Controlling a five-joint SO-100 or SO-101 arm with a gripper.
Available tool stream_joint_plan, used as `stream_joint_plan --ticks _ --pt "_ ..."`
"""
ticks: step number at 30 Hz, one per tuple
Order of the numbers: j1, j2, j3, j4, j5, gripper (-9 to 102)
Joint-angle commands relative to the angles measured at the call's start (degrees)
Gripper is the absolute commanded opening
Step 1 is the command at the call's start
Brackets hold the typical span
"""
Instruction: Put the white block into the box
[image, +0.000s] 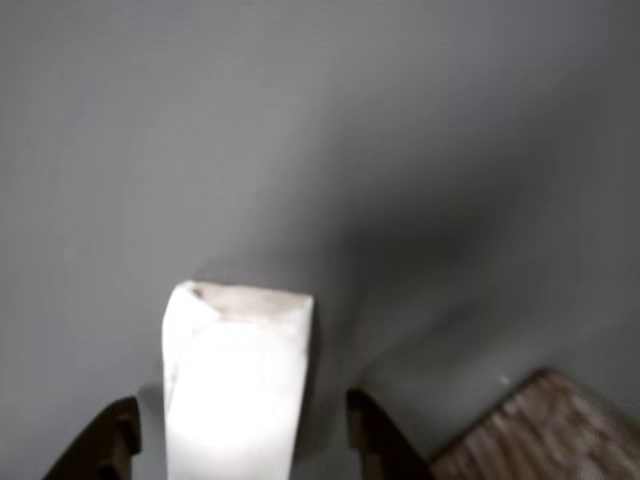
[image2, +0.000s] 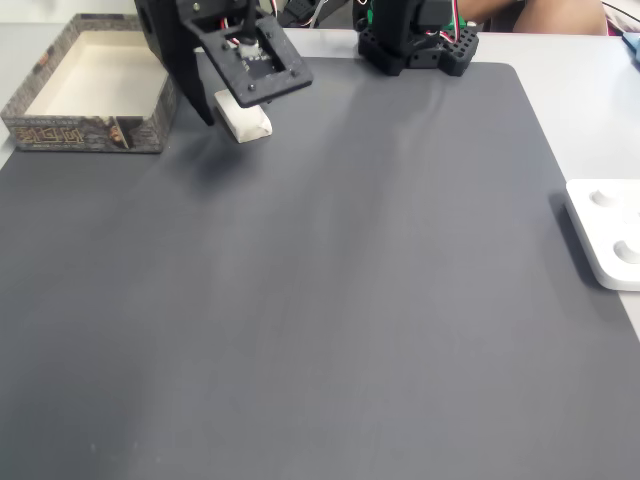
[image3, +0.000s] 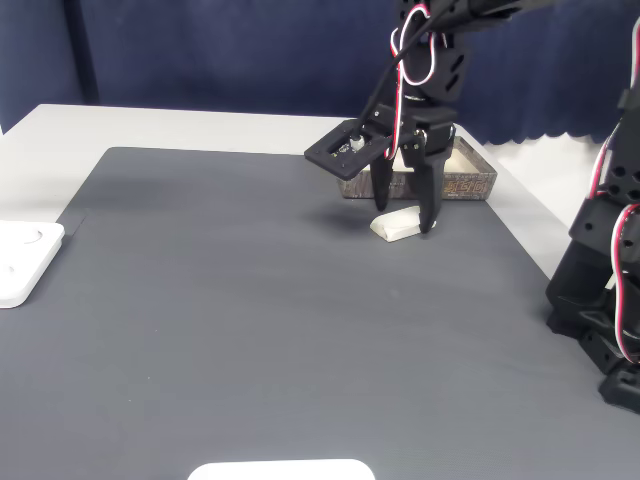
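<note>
**Tool stands over the white block, near the box**

The tool (image3: 405, 225) is open, and its two fingers stand on either side of the white block (image3: 397, 224) without closing on it. The block lies flat on the grey mat (image2: 330, 300) of the desk, at the mat's far edge in a fixed view, just beside the box (image2: 85, 132). In the other view its long axis points straight away from the tool, between the fingers.

You have open grey worktop (image2: 330, 300) all around; the box (image2: 90, 132) rim rises just beside the fingers (image3: 428, 205).
</note>
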Motion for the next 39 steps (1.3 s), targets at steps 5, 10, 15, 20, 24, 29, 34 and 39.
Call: stream_joint_plan --ticks 5,10,15,20,24,29,34,39 --pt "-1.49 -0.79 -2.64 -1.05 -1.32 28" --pt "-1.58 -0.79 -2.64 -1.23 -1.41 26" --pt "-1.93 -0.44 -1.85 -0.79 -2.20 20" --pt "-2.29 -0.09 -1.05 2.37 -3.08 6" --pt "-2.37 0.18 -1.05 5.54 -7.56 -2" --pt "-2.81 0.53 -1.05 5.62 -7.73 -2" --pt "-2.99 2.11 -0.97 6.42 -7.73 -2" --pt "-2.37 9.58 -1.58 12.66 -9.49 -2"
